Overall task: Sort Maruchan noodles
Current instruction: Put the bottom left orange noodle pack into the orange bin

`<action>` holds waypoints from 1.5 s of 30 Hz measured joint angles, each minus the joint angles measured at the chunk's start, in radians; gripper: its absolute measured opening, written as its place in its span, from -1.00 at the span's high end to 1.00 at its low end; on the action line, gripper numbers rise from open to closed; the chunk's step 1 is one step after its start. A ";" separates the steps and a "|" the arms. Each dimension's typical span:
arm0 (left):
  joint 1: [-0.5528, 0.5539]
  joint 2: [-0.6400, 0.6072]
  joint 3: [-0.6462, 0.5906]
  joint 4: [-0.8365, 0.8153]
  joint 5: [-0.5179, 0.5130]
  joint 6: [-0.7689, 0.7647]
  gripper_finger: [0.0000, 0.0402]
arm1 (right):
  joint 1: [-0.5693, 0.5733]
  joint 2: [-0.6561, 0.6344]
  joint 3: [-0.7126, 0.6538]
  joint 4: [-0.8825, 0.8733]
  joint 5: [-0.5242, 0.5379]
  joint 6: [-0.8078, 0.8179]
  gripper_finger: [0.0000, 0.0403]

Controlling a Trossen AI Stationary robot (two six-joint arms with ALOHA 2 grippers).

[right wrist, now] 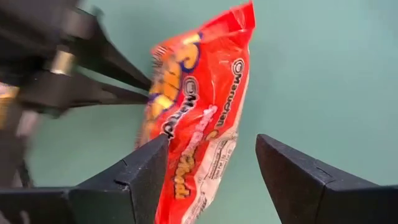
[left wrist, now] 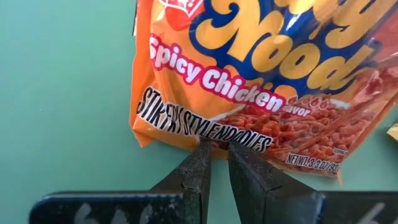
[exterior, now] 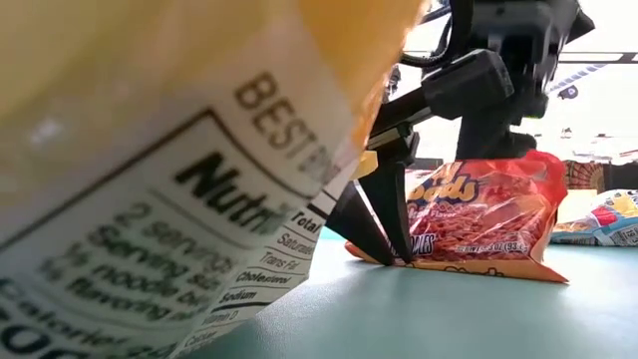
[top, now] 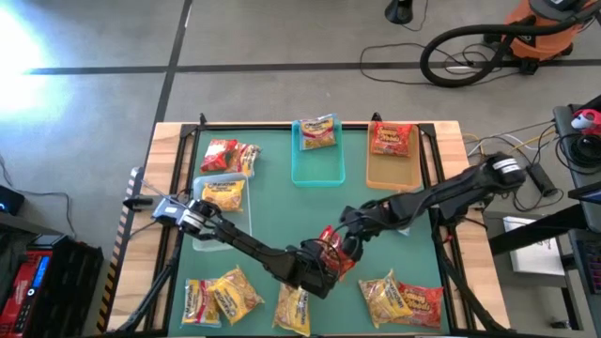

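Left gripper (left wrist: 215, 163) pinched on red packet's (left wrist: 261, 81) edge at counter (top: 272, 216) centre — right gripper (right wrist: 211, 171) spread wide around it, from 3 o'clock.

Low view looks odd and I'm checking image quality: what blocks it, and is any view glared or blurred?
Low view: a blurred yellow packet against the lens hides the left half; bright room behind. High view: sun glare on the floor, top left. Right wrist view: the left hand is motion-blurred; the red packet is slightly blurred too. Left wrist view: crisp, evenly lit.

Red-orange Spicy Chicken noodle pkt (left wrist: 261, 93) on edge mid-mat; other pkts (top: 225, 293) in trays, along front edge.
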 joint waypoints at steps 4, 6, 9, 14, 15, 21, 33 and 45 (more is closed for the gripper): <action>0.000 0.000 -0.004 0.001 0.005 0.000 0.81 | 0.000 0.060 0.000 0.049 -0.052 0.007 -0.16; 0.000 -0.001 -0.007 0.001 0.006 0.000 0.81 | 0.000 0.070 0.000 0.075 -0.085 0.010 -0.16; 0.000 -0.001 -0.009 0.002 0.006 0.000 0.81 | 0.000 0.062 0.000 0.073 -0.091 0.001 -0.16; 0.003 -0.001 -0.013 0.003 0.009 0.000 0.81 | 0.000 0.015 -0.001 0.069 -0.089 -0.006 -0.16; 0.003 -0.002 -0.015 0.004 0.010 0.000 0.81 | 0.000 0.007 -0.001 0.062 -0.086 -0.006 -0.16; 0.006 -0.003 -0.026 0.020 0.013 0.000 0.81 | 0.000 -0.016 -0.001 0.026 -0.064 0.009 -0.16; 0.010 -0.003 -0.031 0.027 0.018 0.000 0.81 | -0.003 -0.012 -0.001 0.005 -0.100 0.021 -0.26; 0.010 -0.003 -0.038 0.030 0.018 0.000 0.81 | -0.005 -0.006 -0.001 0.078 -0.072 0.013 -0.57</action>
